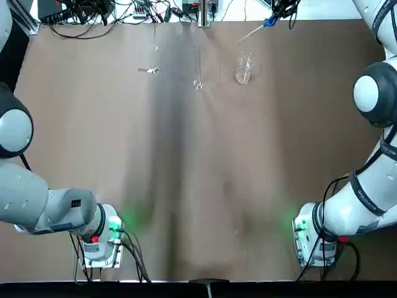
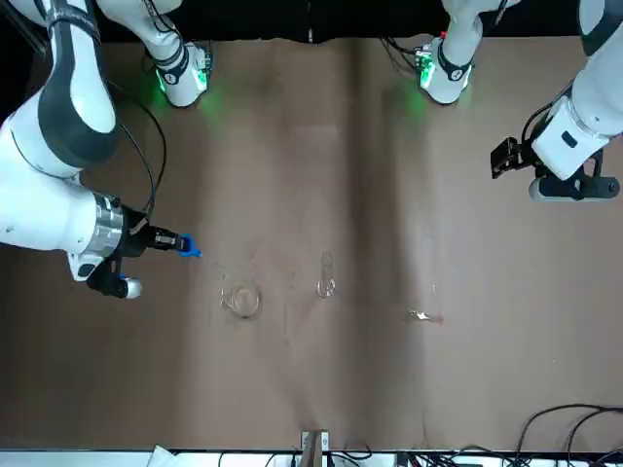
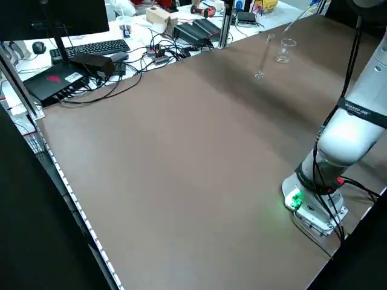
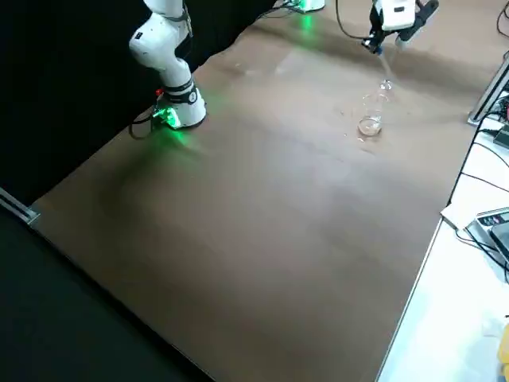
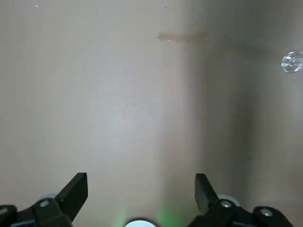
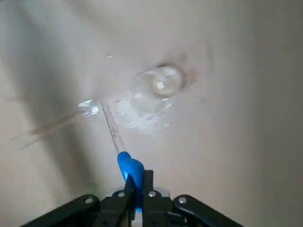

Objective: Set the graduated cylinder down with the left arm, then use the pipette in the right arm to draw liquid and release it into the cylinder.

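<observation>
1. The table (image 1: 93, 136) is a broad, flat, matte brown surface. All the glassware stands near its far edge, well away from the arm bases.
2. The right arm (image 2: 58, 117), white shell with grey round joints, reaches out toward the far edge on its own side. Its right gripper (image 6: 135, 191) has the jaws clamped on the pipette's bulb.
3. The left arm (image 2: 574, 126) is drawn back over its own side of the table. Its left gripper (image 5: 141, 189) hangs with the jaws wide apart, holding nothing.
4. The graduated cylinder (image 1: 198, 71), a very thin clear glass tube on a small round foot, stands upright near the middle of the far edge.
5. The beaker (image 1: 243, 69) is short, clear and round, just beside the cylinder toward the right arm's side.
6. The pipette (image 6: 120, 149) has a thin clear stem and a soft blue bulb, and points toward the glassware without touching it.
7. Risks, as I judge them:
   - The cylinder's mouth is narrow, so a slightly off tip would spill.
   - Tall on a small foot, it would topple from a sideways nudge.
   - Clear glass on brown is hard to locate.
</observation>
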Controlling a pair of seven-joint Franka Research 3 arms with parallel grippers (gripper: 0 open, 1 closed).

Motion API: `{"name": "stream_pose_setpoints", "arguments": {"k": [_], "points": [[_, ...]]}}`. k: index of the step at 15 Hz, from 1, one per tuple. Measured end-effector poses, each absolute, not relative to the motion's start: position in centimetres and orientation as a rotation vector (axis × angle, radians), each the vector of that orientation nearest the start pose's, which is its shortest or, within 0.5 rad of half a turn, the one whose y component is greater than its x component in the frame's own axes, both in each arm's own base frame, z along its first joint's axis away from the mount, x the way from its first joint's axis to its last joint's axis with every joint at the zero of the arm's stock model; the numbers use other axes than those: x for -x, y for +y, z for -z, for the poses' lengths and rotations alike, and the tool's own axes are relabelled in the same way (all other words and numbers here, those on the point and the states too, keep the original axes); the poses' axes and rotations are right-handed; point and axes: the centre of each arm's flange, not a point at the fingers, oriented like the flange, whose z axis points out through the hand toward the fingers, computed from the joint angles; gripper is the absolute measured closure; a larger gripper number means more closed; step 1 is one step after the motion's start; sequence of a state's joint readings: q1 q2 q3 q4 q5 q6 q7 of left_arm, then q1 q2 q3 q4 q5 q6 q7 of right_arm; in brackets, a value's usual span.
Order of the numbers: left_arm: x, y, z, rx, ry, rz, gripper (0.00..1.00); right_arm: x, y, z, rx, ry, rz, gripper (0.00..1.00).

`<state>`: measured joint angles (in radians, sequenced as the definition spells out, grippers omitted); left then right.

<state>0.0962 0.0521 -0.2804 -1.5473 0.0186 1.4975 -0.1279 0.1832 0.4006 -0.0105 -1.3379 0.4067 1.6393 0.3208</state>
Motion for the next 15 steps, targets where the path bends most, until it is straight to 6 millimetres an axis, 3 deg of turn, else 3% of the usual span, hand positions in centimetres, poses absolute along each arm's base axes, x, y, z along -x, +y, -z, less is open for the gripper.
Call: {"name": "stream_pose_setpoints", "arguments": {"k": [4,7,12,15], "points": [[-56.2,-9.8,-59.2,3.154,0.083,-0.147,0.00,-65.3,14.0,-48.6,2.842,0.215,-0.273,0.93],[-57.0,-9.8,-59.7,3.167,0.080,-0.045,0.00,-65.3,13.3,-48.0,2.883,0.173,-0.272,0.93],[-57.7,-9.9,-60.3,3.177,0.082,0.065,0.00,-65.2,14.4,-45.9,2.949,0.120,-0.295,0.93],[-57.8,-10.3,-60.4,3.179,0.095,0.086,0.00,-65.2,17.4,-42.6,3.002,0.044,-0.321,0.93]]}}
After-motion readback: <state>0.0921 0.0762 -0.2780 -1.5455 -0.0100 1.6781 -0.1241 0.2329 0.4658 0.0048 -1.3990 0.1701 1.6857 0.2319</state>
